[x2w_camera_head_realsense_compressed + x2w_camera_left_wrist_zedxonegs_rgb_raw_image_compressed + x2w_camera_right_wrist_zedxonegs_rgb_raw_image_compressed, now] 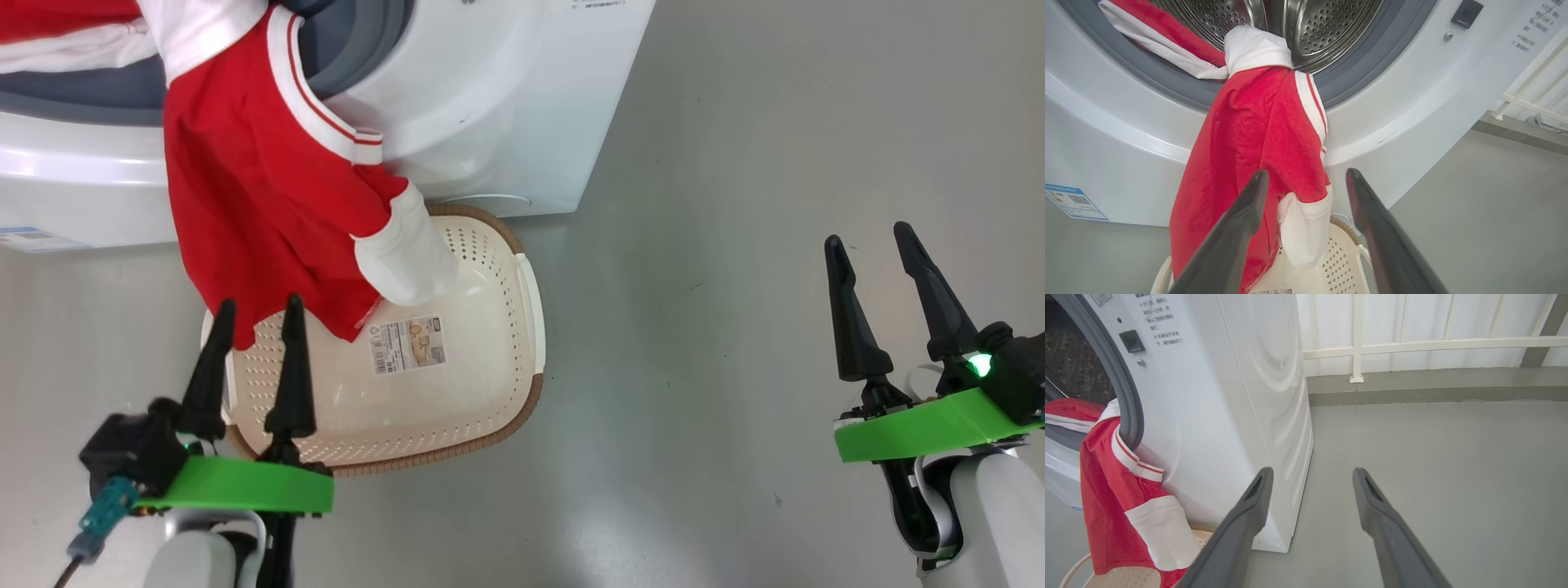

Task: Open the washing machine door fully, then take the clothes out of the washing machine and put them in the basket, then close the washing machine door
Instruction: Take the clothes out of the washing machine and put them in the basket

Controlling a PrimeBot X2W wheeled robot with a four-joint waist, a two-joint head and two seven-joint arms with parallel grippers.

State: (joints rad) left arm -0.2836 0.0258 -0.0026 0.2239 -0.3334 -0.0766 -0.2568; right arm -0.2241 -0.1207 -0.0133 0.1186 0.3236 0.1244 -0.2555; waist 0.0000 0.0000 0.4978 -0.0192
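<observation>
Head view: red garment caught between drum and basket

A red garment (pixel 245 188) with white trim is seen draped over the lower lip of the washing machine (pixel 490 106). Its upper end is lodged on the grey rubber ring (pixel 1372 61), and its hem and white sleeve hang down into the basket (pixel 457 392), which is set on the floor (pixel 735 327) right against the machine's front. In the left wrist view a second garment (pixel 1163 36), red with a white band, is seen lying across the ring at the mouth of the steel drum (pixel 1327 24). The mouth is uncovered, so the door-opening step is judged done. The unloading step is in hand, and nothing lies wholly inside the basket yet.

The left hand (pixel 260 302) is held over the basket's near edge, just short of the hanging cloth, with its fingers apart and nothing gripped. The right hand (pixel 867 234) is held well off to the right over bare floor, its fingers likewise apart and empty.

For the next move, a grip on the hanging cloth would be called for. It should be taken high enough that the part lodged on the ring is pulled free and the whole piece can be dropped into the basket. The second garment would then have to be fetched, and the door shut last.
</observation>
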